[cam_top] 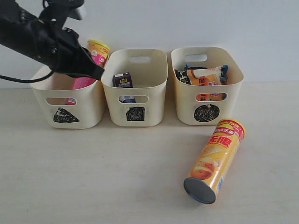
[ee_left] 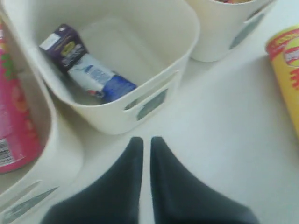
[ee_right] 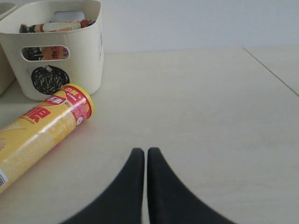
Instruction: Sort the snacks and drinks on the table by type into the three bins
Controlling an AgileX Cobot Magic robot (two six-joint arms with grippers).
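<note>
Nearest, the orange-yellow chip tube is lying unsorted on the bench. Behind, the pink chip tube, drink carton and noodle packets are being housed in the left bin, middle bin and right bin respectively. The left end effector and right end effector are being presented pressed together, empty.

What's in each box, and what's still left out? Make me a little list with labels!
left bin (triangle mark): pink chip tube, leaning
middle bin (square mark): drink carton
right bin (circle mark): noodle packets
on the table: orange-yellow chip tube, lying on its side in front of the right bin
left tool: shut, empty, up by the left and middle bins
right tool: shut, empty, low over the table
</note>
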